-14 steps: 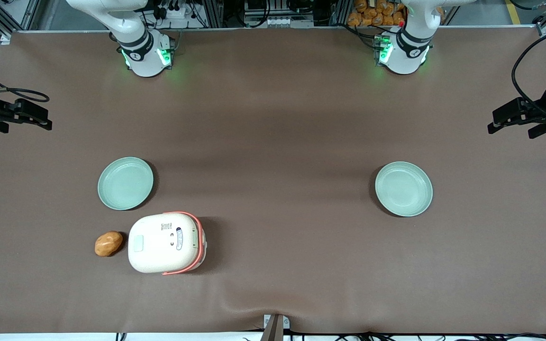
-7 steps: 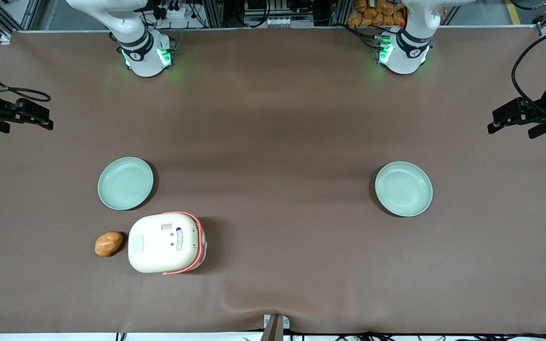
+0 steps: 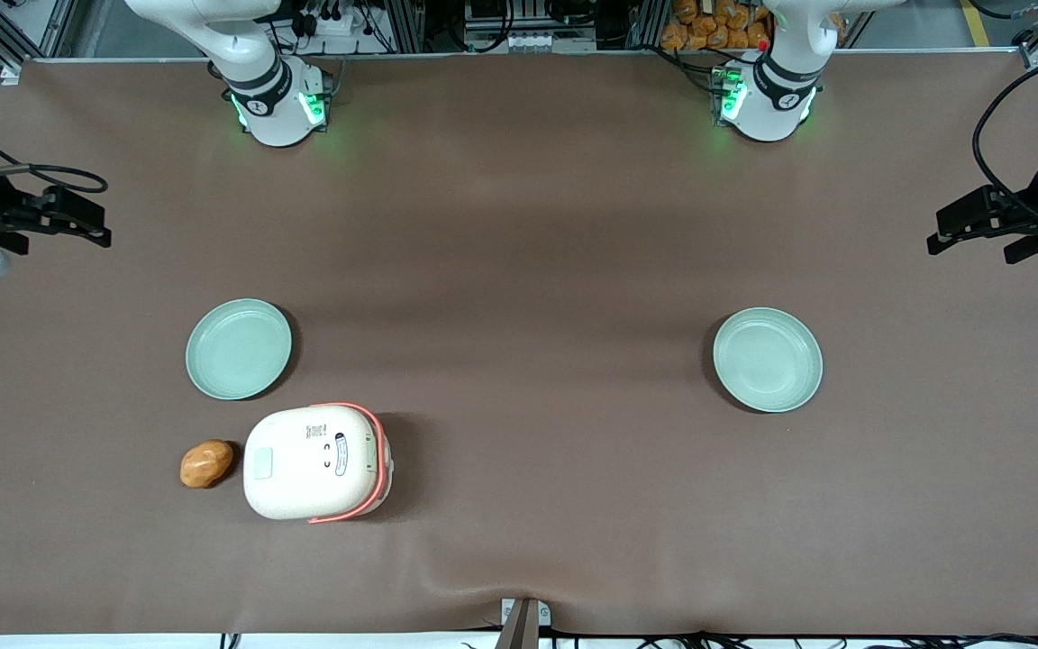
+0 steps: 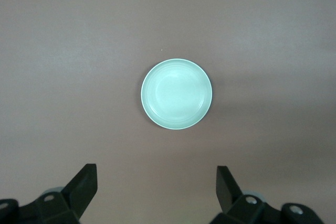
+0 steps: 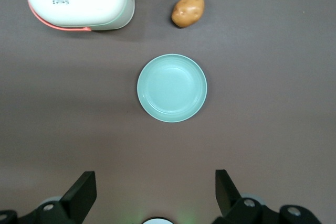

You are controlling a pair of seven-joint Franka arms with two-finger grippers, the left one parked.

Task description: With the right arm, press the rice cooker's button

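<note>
We see the rice cooker [image 3: 316, 461] near the tabletop's front edge, toward the working arm's end, its button [image 3: 262, 463] facing a potato [image 3: 206, 463] just beside it. The gripper [image 5: 155, 195] hangs well apart from it above a green plate [image 5: 172, 87], fingers [image 5: 81, 192] spread and empty.

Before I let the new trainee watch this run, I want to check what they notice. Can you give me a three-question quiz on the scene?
1. True or false: the gripper touches the rice cooker.
2. What lies beside the rice cooker, toward the working arm's end of the table? A) potato B) spoon C) cup
3. Fill in: the button sits on the cooker's ____.

Key: 1 false, it hangs open above a plate; 2 A; 3 lid.
</note>
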